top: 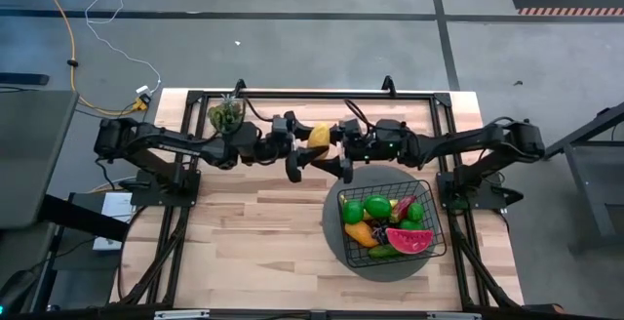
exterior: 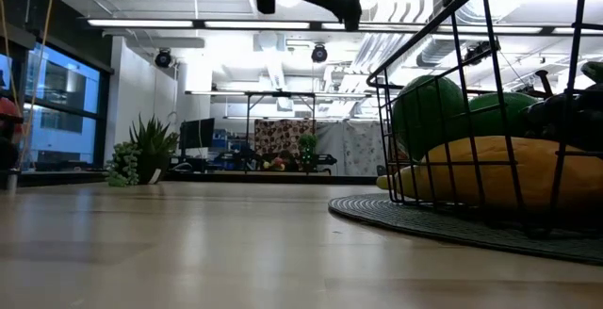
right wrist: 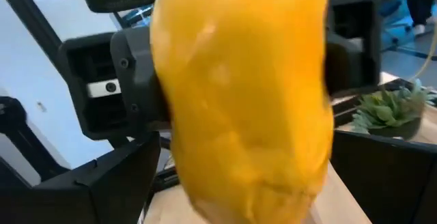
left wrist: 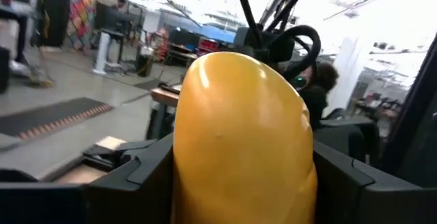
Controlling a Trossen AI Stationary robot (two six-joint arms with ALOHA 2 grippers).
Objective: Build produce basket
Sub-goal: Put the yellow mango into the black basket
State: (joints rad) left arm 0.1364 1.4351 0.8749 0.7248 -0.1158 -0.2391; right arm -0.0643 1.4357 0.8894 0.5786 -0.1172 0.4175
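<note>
Yellow-orange mango mid-air, poised for a hand-over between the two grippers

Left gripper [top: 310,140] is clamped part-way on a yellow-orange mango [top: 319,135], held high above the table toward its far edge; in the left wrist view the fruit [left wrist: 242,138] fills the gap between the dark fingers [left wrist: 133,183]. Facing it from the right, the right gripper [top: 341,144] has its jaws spread wide around the same mango, whose body [right wrist: 242,101] fills that arm's wrist view, with no squeeze on it that I can see.

The step looks like a transfer. To do it well, the right jaws should close squarely across the fruit's thick middle and be firm before the left lets go; a smooth, rounded toy is apt to slip or twist if pinched near an end.

Near and to the right sits the black wire basket [top: 432,224] on a round grey mat [top: 336,242], already holding limes [top: 377,206], another mango [top: 359,233] and a watermelon slice [top: 410,239]. Free room seems scarce, so lower the fruit gently. A potted plant [top: 226,115] stands at the far left
</note>
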